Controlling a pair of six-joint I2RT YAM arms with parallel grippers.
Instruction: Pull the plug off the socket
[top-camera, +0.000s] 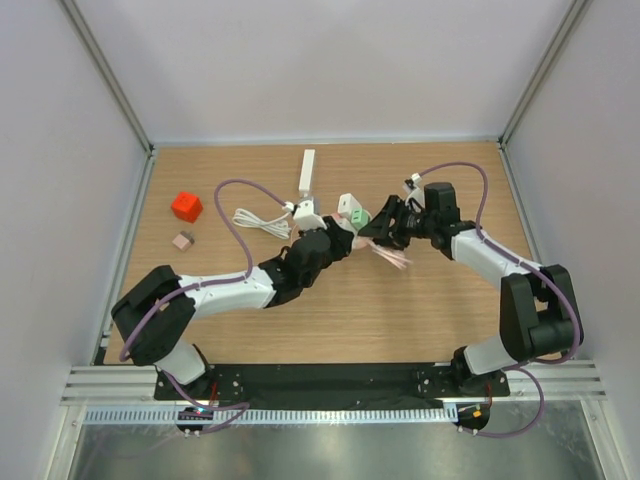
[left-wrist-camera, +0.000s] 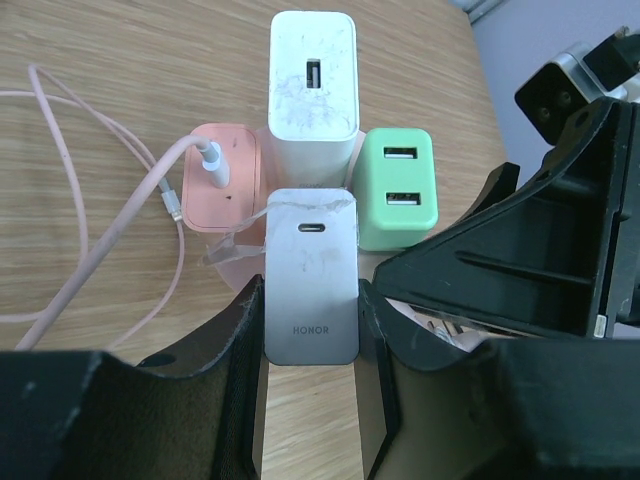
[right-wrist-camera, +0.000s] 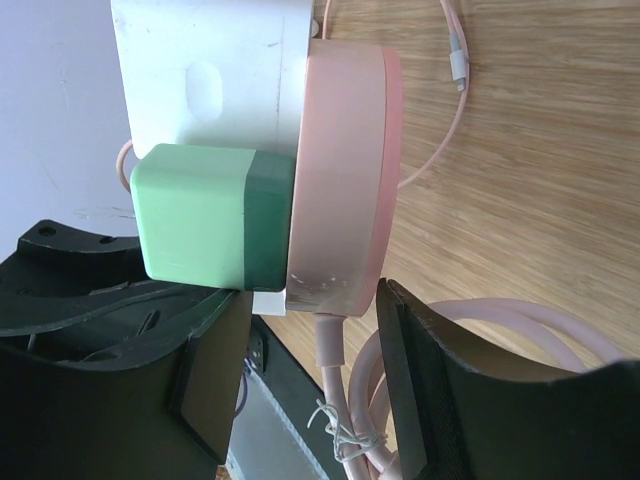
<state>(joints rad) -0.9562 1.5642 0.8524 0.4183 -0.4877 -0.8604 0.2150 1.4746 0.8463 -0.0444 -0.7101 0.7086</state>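
Grey plug (left-wrist-camera: 310, 280): a smooth matte slab with rounded corners, "HONOR" printed low on it and one small port on its face. It stands plugged in at the near side of the cluster, at the middle of the top view.
Left gripper (left-wrist-camera: 310, 330): the black fingers (left-wrist-camera: 235, 345) are pressed against both long sides of the grey plug, clamped on it.
Pink socket (right-wrist-camera: 340, 170): a thick glossy disc with a scuffed rim, seen edge-on in the right wrist view.
Right gripper (right-wrist-camera: 315, 340): the jaws straddle the socket's lower edge. They are not yet clamped on it.
Neighbours: a scratched white charger (left-wrist-camera: 313, 85) at top centre, a mint-green two-port cube (left-wrist-camera: 398, 190) on the right, and a peach block (left-wrist-camera: 225, 180) on the left carrying a white cable tip.
Table (top-camera: 400, 320): light wood grain.
Far left: a red cube (top-camera: 186, 206).
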